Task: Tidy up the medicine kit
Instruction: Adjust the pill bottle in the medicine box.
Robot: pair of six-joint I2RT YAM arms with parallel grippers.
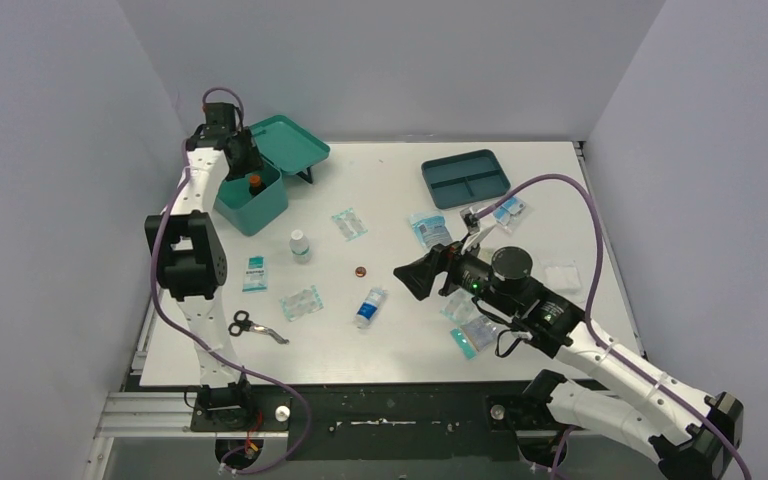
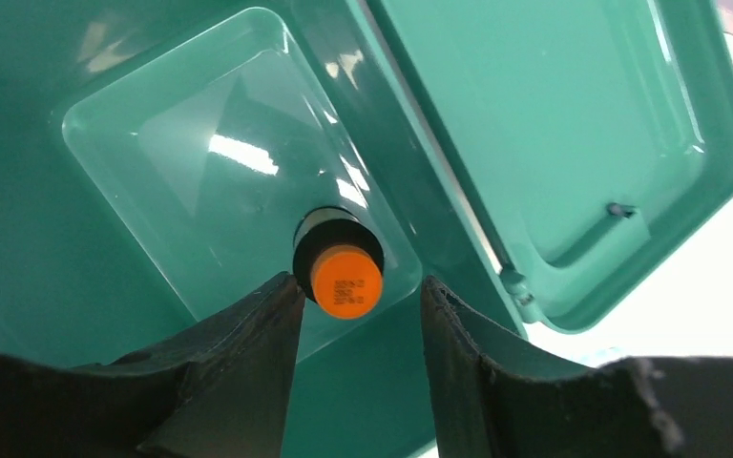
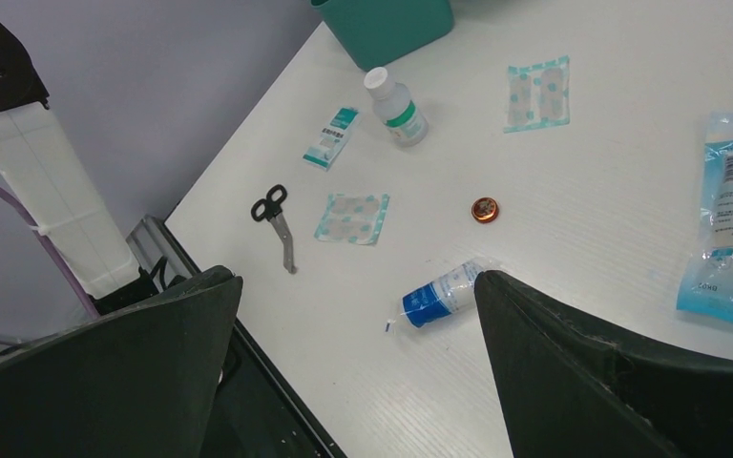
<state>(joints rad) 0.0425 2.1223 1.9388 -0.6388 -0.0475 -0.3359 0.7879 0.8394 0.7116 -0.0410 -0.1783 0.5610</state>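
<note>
The medicine kit is a teal box at the back left, its hinged lid lying open to the right. An orange-capped dark bottle stands upright inside it. My left gripper hangs over the box. In the left wrist view the bottle sits on the kit's floor below my left gripper, whose jaws stand apart and hold nothing. My right gripper hovers wide open over mid-table, and in its own view a blue-and-white wrapped roll lies below my right gripper.
Loose on the table: a white bottle, a small teal-and-white carton, scissors, two plaster packets, a round copper tin. A dark divided tray and gauze packs lie at the back right.
</note>
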